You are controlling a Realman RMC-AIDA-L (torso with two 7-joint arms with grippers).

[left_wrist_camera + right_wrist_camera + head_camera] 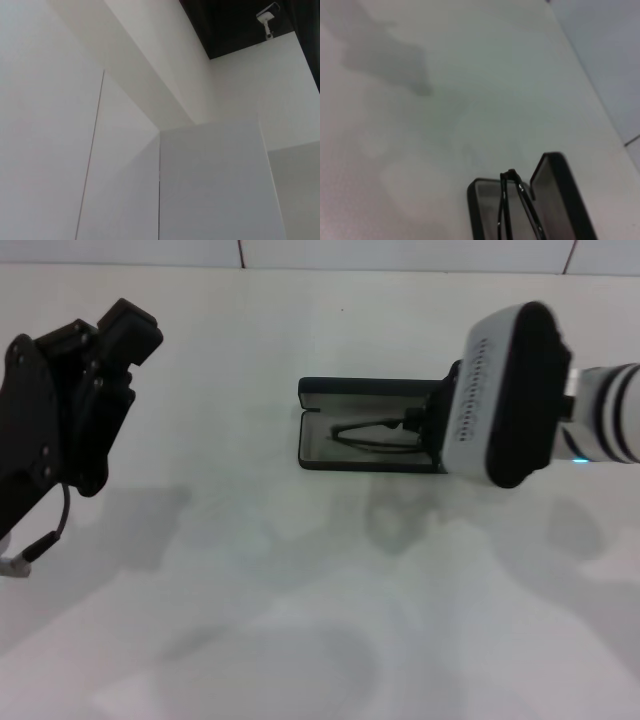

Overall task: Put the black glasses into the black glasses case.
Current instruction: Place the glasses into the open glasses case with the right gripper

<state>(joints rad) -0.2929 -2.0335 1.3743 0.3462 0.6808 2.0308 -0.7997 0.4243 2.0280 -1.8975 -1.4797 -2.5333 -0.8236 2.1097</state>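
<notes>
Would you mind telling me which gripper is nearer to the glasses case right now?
The right. The right gripper is at the case, over its right end by the glasses. The left gripper is raised far off to the case's left.

The right end effector (425, 430) is hidden behind its own wrist housing, fingers unseen. It covers one end of the black glasses case (345, 390). The black glasses (512, 210) are cut off at the wrist picture's edge.
</notes>
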